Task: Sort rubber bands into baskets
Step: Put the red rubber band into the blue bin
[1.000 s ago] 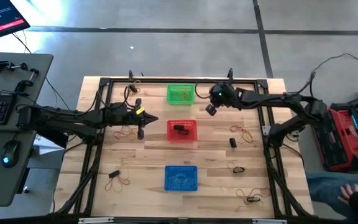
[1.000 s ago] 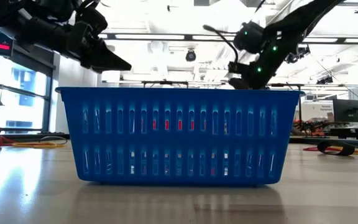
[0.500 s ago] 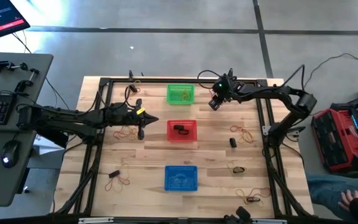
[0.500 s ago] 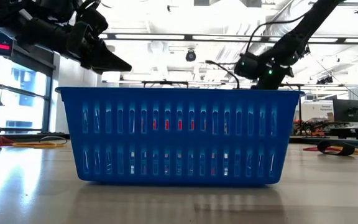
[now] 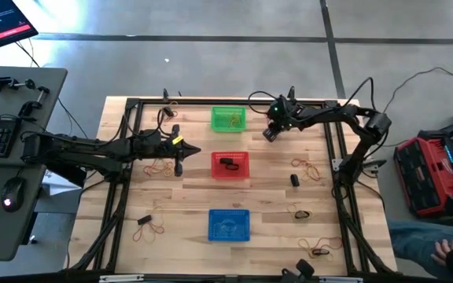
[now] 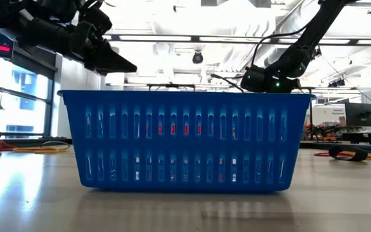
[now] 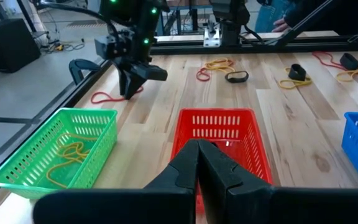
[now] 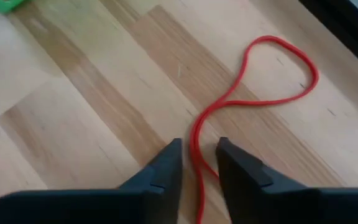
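straddling a red rubber band near the table's far edge, the right end effector is low over the wood.

its two fingers stand slightly spread with two strands of the red loop running between them; whether they touch these cannot be told. the green basket sits just beside this end effector, the red basket near it toward the table's middle, and the blue basket well beyond that. loose rubber bands lie scattered on the table on its arm's side. the left end effector hangs pressed together, nothing between its fingers, just beside the red basket, with more rubber bands near it.
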You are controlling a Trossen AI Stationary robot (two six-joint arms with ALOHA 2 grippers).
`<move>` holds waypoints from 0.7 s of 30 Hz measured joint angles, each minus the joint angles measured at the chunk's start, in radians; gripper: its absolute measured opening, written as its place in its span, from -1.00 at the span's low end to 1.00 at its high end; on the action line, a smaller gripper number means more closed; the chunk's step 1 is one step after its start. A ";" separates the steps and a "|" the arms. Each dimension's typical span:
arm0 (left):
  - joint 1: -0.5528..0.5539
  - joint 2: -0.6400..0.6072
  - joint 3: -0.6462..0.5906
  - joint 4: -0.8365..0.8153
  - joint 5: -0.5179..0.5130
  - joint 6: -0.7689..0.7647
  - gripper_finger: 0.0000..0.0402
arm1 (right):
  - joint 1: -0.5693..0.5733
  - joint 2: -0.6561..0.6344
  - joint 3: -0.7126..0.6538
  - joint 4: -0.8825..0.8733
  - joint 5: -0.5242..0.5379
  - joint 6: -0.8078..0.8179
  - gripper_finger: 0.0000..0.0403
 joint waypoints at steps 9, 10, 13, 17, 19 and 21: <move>0.000 0.000 0.000 0.004 0.000 0.003 -1.00 | 0.000 -0.001 0.059 -0.057 -0.022 -0.018 -0.96; 0.000 0.000 0.000 0.003 -0.001 0.003 -1.00 | 0.008 -0.008 0.070 -0.058 -0.020 -0.018 -0.98; 0.000 0.000 0.000 -0.002 -0.012 -0.001 -1.00 | 0.040 -0.043 0.098 -0.064 -0.024 -0.021 -0.98; 0.000 0.000 0.000 -0.013 -0.025 -0.001 -1.00 | 0.087 -0.107 0.117 -0.069 -0.025 -0.029 -1.00; 0.000 0.000 0.000 -0.013 -0.027 0.000 -1.00 | 0.114 -0.146 0.119 -0.069 -0.024 -0.023 -1.00; 0.000 0.000 0.000 -0.014 -0.027 0.000 -1.00 | 0.147 -0.189 0.118 -0.074 -0.024 -0.012 -1.00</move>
